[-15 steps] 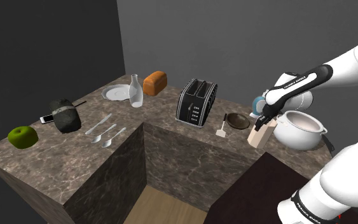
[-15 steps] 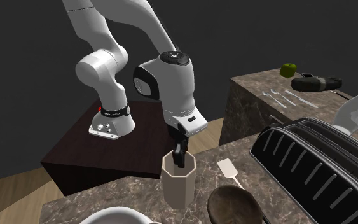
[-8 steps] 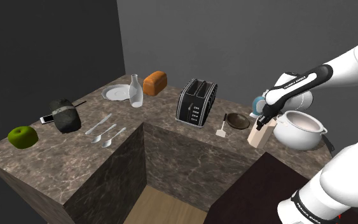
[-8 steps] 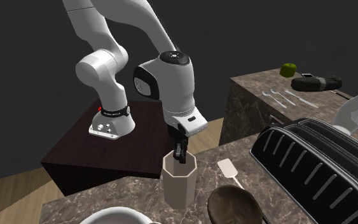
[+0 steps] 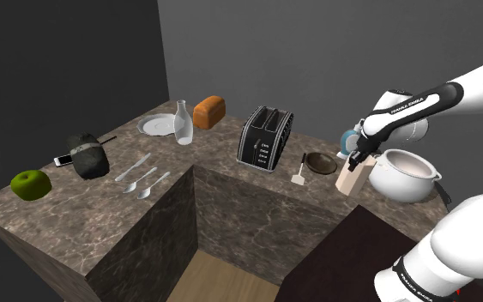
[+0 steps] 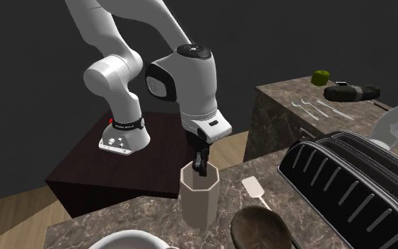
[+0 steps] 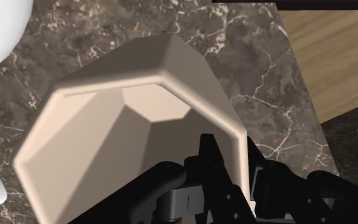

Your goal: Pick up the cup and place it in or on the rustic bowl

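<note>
the tool [image 6: 201,167] is clenched on the rim of the beige faceted cup [image 6: 199,201]. in the wrist view one black finger [image 7: 208,153] sits inside the cup [image 7: 126,127] and the other stands outside, with the cup's wall pinched between them. the cup stands upright at the near edge of the dark marbled table [image 6: 141,212], close to the arm's dark stand [image 6: 98,170]. whether its base touches the table cannot be told.

in the shoulder view the tool [image 5: 356,157] comes down on the cup [image 5: 350,178] from above. the rustic bowl [image 5: 322,162], dark brown and round, lies just beside the cup on the shoulder view's left, apart from it. a small pale spatula [image 5: 299,176] lies near the bowl. in the second exterior view the bowl [image 6: 261,230] is at the lower edge, to the right of the cup, with the spatula [image 6: 254,189] just beyond it.

a white open pot [image 5: 405,174] stands just beside the cup on the shoulder view's right, and a blue and white round thing [image 5: 348,140] sits behind the tool. a black toaster [image 5: 265,137] stands further left on the table [image 5: 222,163]. beyond it are a loaf of bread [image 5: 209,111], a glass bottle [image 5: 182,123] and a white plate [image 5: 158,126]. at the far left lie spoons [image 5: 141,176], a dark bag [image 5: 88,155] and a green apple [image 5: 31,184], well apart from the cup.
</note>
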